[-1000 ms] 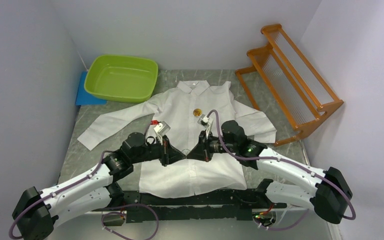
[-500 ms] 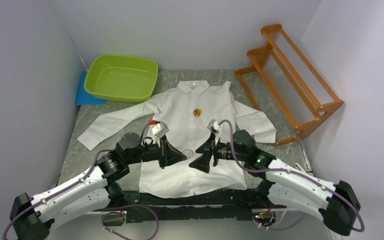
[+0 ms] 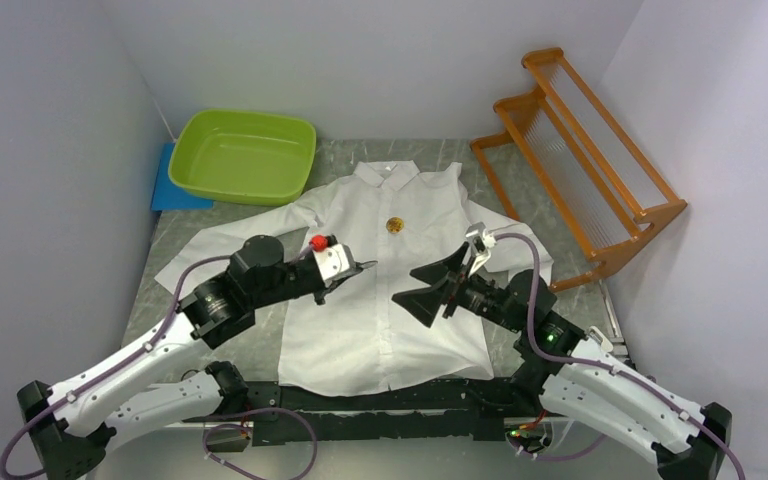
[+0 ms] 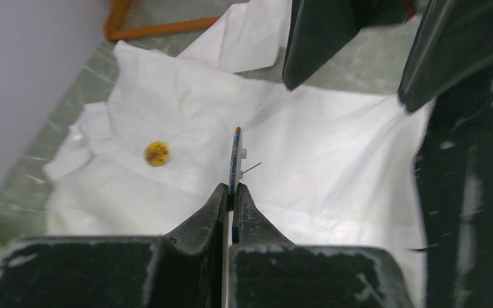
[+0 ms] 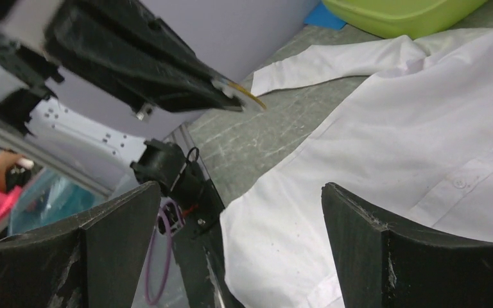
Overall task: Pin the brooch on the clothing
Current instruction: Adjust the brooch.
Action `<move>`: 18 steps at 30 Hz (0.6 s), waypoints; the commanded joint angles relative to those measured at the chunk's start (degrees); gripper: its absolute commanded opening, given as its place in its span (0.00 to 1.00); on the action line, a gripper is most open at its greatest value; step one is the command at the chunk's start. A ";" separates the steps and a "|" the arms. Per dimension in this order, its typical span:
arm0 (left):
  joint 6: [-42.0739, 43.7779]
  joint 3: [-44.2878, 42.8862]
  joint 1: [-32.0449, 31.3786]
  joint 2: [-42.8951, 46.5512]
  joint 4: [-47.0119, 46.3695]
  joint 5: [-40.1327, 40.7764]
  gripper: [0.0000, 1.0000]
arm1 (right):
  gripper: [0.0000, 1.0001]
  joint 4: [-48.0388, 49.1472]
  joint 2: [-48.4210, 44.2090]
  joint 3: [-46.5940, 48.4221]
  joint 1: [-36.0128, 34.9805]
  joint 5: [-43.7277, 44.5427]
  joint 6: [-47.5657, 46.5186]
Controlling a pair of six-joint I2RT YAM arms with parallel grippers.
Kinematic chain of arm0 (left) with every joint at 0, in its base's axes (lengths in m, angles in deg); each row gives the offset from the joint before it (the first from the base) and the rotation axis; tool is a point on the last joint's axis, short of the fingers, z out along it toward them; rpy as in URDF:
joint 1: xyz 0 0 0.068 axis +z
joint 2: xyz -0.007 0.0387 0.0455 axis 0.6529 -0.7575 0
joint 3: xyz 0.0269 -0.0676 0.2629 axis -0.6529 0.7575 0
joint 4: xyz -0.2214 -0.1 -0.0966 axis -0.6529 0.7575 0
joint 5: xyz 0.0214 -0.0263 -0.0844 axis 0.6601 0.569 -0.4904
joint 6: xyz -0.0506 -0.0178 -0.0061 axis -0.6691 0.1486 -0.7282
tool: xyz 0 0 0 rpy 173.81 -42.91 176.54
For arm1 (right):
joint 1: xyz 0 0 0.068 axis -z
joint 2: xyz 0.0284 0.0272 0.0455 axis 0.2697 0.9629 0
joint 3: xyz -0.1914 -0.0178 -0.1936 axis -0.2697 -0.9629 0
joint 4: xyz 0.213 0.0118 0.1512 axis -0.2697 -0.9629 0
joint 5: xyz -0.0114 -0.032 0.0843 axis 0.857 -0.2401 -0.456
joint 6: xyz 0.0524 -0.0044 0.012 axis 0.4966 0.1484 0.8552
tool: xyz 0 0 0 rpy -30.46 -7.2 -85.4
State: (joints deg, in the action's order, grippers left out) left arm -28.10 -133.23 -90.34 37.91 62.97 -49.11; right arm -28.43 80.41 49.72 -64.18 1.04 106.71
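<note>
A white dress shirt (image 3: 380,335) lies flat, front up, on a grey stone-patterned table (image 3: 340,150), collar toward the far wall and sleeves spread; a small round gold brooch (image 3: 394,225) sits on its chest just below the collar.

The left arm rises from its base at the near left corner, bends at the elbow, and stretches its forearm above the shirt's sleeve; its wrist is about level, so the left gripper (image 3: 360,268) points sideways toward the shirt's middle, raised off the cloth. Its jaws are pinched together on a second brooch (image 4: 236,157), a thin disc seen edge-on in the left wrist view with a fine pin sticking out of it.

The right arm comes up from the near right corner, forearm angled inward; the right gripper (image 3: 428,286) points back at the left one across the shirt front, jaws spread wide with nothing between them, and the two grippers are apart.

Beyond the shirt stand a green plastic basin (image 3: 243,155) on a blue mat (image 3: 170,192) and an orange wooden rack (image 3: 585,150).
</note>
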 commanded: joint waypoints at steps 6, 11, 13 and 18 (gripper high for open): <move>35.43 8.02 -0.15 -0.29 -18.09 5.79 0.03 | 0.93 -2.53 6.41 8.86 -0.07 5.93 12.42; 42.58 17.05 -0.11 4.51 -27.75 6.04 0.03 | 0.86 -1.28 10.54 10.32 0.03 5.49 16.48; 47.10 19.51 -0.10 7.19 -28.58 6.49 0.03 | 0.84 0.41 12.89 11.29 0.09 3.87 17.97; 62.95 29.17 -0.17 14.98 -34.60 3.68 0.03 | 0.83 3.74 19.71 14.21 0.25 0.21 22.47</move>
State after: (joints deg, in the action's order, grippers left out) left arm 20.46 -109.64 -90.34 47.88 39.21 -43.87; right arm -30.62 96.89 59.86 -64.14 4.76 124.02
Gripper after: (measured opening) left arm 0.044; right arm 0.838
